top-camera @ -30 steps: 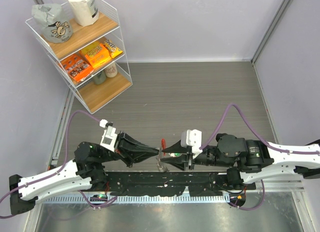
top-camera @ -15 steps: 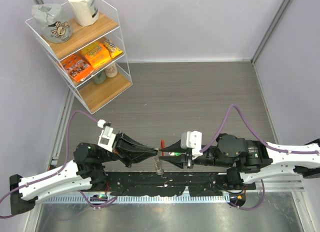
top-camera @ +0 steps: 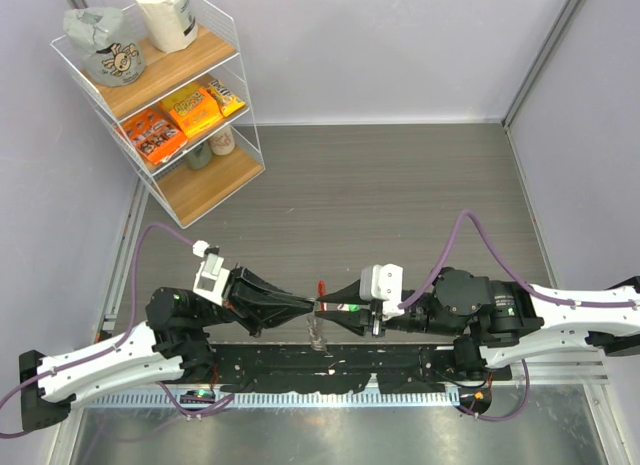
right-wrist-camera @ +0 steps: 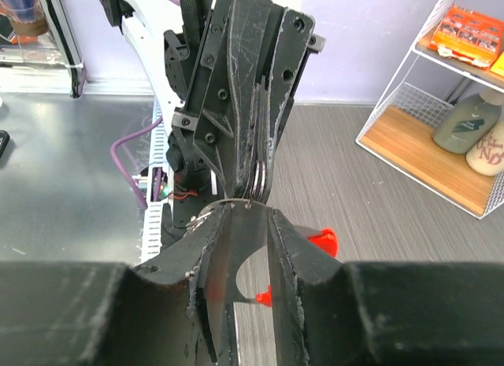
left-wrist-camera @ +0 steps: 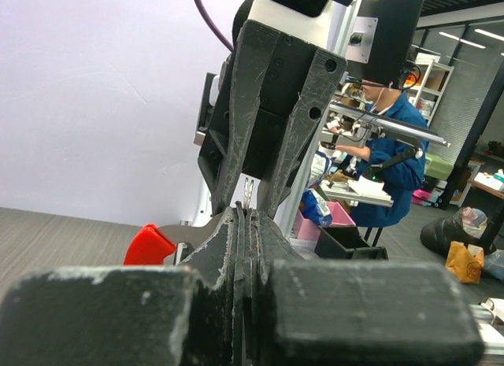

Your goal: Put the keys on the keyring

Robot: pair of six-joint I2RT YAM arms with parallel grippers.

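Only the top view shows the green key [top-camera: 344,307].

**Three views, one meeting point**

Your top camera looks down from above and behind the arm bases, taking in the whole worktop [top-camera: 400,185] and the wire shelf [top-camera: 160,95]. Each wrist camera sits close behind its own jaws, looking along them straight at the opposite arm. All three share the spot where the jaws meet at the keyring [top-camera: 321,285].
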